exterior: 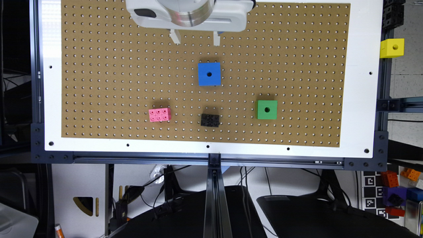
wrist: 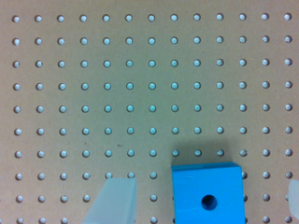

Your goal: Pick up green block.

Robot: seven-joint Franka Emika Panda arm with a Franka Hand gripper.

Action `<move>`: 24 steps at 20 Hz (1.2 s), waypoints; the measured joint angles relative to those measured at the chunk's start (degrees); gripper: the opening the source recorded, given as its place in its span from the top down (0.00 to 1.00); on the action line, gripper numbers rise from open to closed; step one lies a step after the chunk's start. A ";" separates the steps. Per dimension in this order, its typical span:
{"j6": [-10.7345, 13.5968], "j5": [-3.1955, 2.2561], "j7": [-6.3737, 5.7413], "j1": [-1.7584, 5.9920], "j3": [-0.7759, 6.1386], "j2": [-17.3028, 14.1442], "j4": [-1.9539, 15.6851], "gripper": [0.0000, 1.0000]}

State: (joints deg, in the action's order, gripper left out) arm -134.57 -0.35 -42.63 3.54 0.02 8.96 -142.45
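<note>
White two-fingered gripper (exterior: 195, 37) hangs spread and empty above the brown pegboard (exterior: 99, 66).
Bright green plastic cube (exterior: 267, 109) sits apart, beyond the blue holed cube (exterior: 209, 74).

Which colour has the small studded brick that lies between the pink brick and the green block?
Black; the exterior view shows it best.

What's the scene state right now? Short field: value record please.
surface: brown perforated pegboard on a white panel
target: bright green cube with a dark round hole on top, untouched, toward the exterior view's right
nearest to hand: blue cube with a hole, flat on the board
other items: pink studded brick; black studded brick
off board: yellow cube with a hole on the frame
hand: open, empty, above the board near the blue cube
</note>
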 joint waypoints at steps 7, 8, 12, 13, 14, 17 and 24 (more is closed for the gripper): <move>-0.02 0.45 -0.80 -0.08 2.21 -0.01 0.44 0.00; -0.04 0.58 -1.29 -0.14 2.89 -0.09 0.73 0.00; -0.06 0.92 -5.14 -0.91 6.58 -2.59 4.00 0.00; -0.20 0.93 -6.66 -1.16 7.92 -4.15 5.76 0.00; -0.24 0.92 -8.19 -1.41 9.22 -5.94 7.76 0.00; -0.23 0.24 -11.75 -1.48 12.37 -12.83 14.95 0.00; 0.30 -0.59 -14.62 -2.00 15.00 -23.12 26.63 0.00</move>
State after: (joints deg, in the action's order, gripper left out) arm -134.28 -0.94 -57.25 1.54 15.02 -14.16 -115.82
